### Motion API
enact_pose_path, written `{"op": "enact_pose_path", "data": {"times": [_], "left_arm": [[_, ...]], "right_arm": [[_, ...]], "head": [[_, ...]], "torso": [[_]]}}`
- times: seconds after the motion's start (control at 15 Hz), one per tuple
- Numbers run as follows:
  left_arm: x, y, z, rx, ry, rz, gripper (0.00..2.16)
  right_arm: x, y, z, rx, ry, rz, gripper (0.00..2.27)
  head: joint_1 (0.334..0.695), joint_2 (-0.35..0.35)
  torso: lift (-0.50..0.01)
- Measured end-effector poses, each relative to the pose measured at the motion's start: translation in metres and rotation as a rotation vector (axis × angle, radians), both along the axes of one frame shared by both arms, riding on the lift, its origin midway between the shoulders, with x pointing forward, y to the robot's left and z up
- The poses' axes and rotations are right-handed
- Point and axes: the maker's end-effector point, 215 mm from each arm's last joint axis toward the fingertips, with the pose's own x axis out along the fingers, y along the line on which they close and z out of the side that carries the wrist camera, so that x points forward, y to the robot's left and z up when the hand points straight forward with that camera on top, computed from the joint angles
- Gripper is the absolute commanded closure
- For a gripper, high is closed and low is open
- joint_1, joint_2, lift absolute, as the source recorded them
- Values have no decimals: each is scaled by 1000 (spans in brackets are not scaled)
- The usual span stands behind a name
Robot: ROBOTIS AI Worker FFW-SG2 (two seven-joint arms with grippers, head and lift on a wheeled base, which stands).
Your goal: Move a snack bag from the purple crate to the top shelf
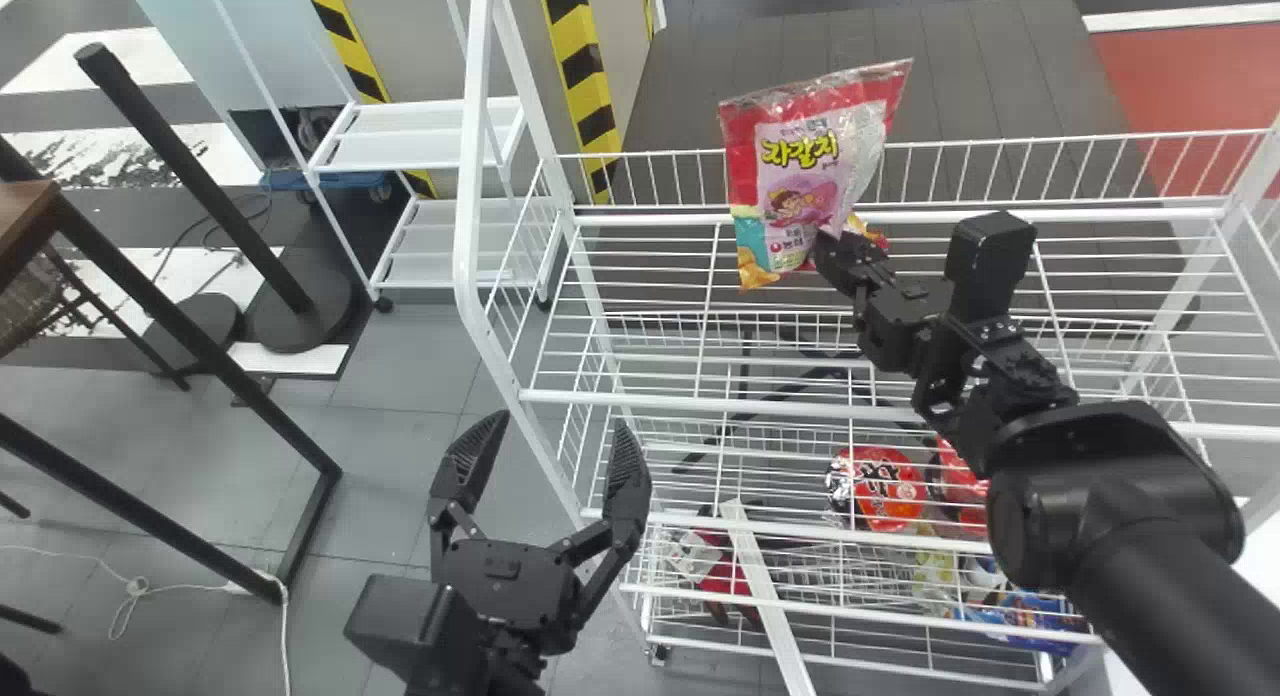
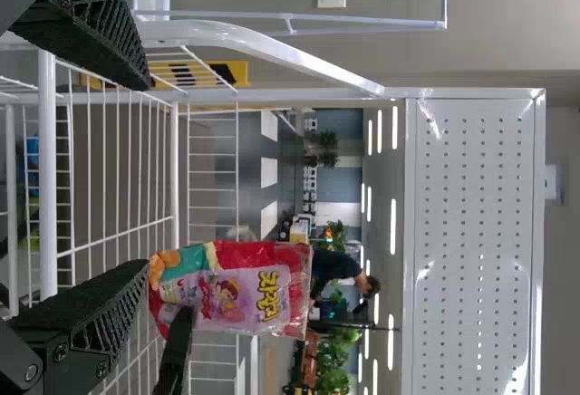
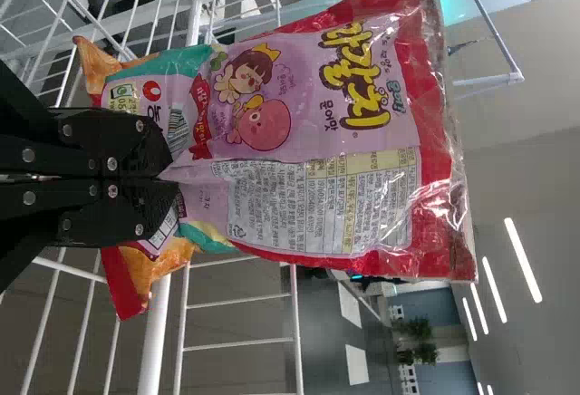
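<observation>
The right end effector [image 3: 170, 178] pinches the snack bag [image 1: 795, 181] near its bottom, holding it upright above the top shelf [image 1: 720, 401], toward the far edge, presumably to clear the wire. The left end effector [image 1: 550, 426], spread, idles by the near-left corner.

Grey tiled floor [image 1: 400, 376] — black post [image 1: 198, 182], white wheeled rack [image 1: 430, 126], yellow-black striped edging [image 1: 582, 71] — bright ceiling lights [image 3: 523, 260]
</observation>
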Motion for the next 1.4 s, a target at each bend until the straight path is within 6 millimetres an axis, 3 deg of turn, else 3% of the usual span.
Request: {"op": "enact_pose_path", "data": {"times": [0.33, 0.47, 0.53, 0.6, 1.4], "left_arm": [[-1, 0, 1, 1, -2, 1, 134], [-1, 0, 0, 1, -1, 1, 134], [-1, 0, 0, 1, 0, 1, 134], [-1, 0, 0, 1, 0, 1, 134], [-2, -2, -4, 2, 9, -2, 134]], "right_arm": [[-3, -1, -5, -2, 8, -5, 1173], [-5, -1, -7, -2, 10, -7, 778], [-6, 0, -7, -1, 7, -7, 390], [-6, 0, -4, 0, -3, -12, 151], [-22, 20, 11, 29, -36, 15, 130]], "head": [[695, 205], [695, 206], [695, 207], [695, 207], [695, 230]], "torso": [[0], [0], [0], [0], [0]]}}
